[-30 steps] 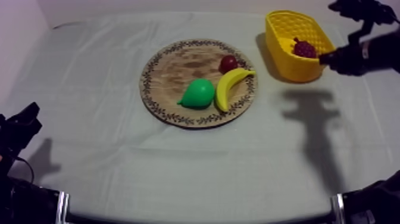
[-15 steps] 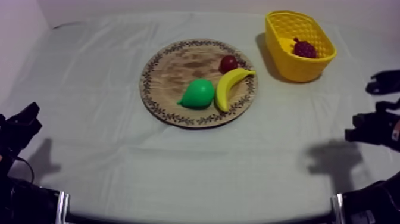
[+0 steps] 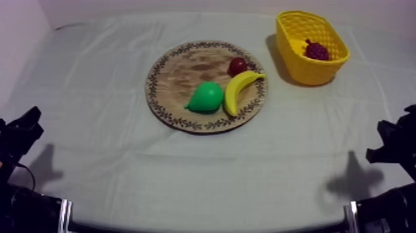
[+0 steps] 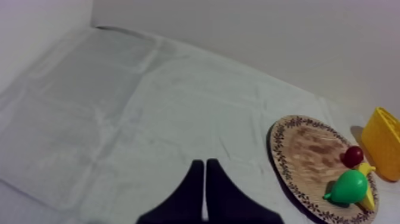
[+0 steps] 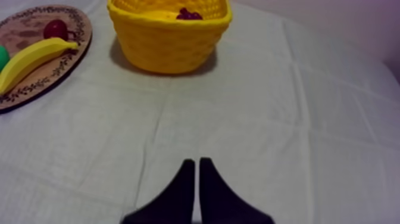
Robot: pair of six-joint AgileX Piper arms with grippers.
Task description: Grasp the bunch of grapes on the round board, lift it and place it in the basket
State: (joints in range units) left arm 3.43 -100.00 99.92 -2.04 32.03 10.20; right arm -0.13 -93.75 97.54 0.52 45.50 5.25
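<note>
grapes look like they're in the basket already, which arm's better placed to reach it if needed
Right. The yellow basket, holding the bunch of grapes, stands at the right, straight ahead of the right arm. The left arm sits beyond the wooden board, farther off.

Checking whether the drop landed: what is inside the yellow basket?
The bunch of grapes lies inside the yellow basket. From the right wrist view the basket's near wall hides all but its top.
</note>
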